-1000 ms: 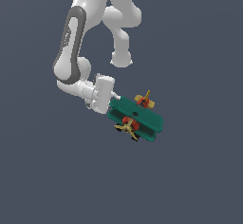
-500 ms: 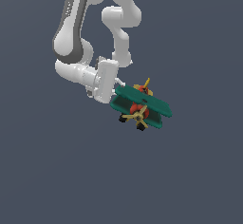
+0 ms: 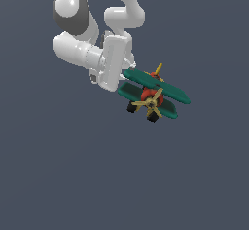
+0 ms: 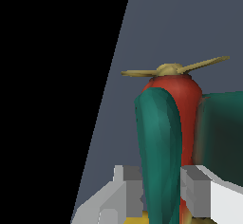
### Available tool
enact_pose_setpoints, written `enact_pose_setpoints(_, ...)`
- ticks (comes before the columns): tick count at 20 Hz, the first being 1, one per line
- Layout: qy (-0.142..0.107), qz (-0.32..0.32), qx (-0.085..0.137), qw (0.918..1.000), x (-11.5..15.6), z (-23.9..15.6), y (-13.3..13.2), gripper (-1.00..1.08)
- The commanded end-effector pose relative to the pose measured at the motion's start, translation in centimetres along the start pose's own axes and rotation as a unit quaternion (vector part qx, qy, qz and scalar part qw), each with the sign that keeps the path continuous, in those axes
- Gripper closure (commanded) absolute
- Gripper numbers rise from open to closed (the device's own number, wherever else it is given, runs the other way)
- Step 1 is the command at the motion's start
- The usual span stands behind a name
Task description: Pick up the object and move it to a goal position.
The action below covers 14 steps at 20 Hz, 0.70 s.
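One small toy biplane (image 3: 153,95) with two teal-green wings, one red nose, one yellow-tan propeller, two black wheels visible. One white robot arm (image 3: 80,39). One white two-fingered gripper (image 4: 161,192), both grey fingertips (image 4: 195,190) visible.

Plain slate-grey backdrop (image 3: 194,175) (flat, even light).

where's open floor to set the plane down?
Bare grey floor shows all around below the toy plane: under it and to the exterior view's left and right. Only the arm above crowds. The gripper is clamped on one wing.
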State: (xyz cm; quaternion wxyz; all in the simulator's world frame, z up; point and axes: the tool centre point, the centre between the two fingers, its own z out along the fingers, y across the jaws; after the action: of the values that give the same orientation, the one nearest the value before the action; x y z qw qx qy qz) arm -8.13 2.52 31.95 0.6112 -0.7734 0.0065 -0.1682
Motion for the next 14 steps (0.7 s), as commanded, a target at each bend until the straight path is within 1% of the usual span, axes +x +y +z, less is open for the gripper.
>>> enact_pose_setpoints(1, 0.001, -0.002, 0.001, 1.0, 0.3, 0.0, -2.3, 1.08)
enact_pose_setpoints(14, 0.002, -0.004, 0.002, 1.0, 1.6, -0.2, -13.0, 1.08)
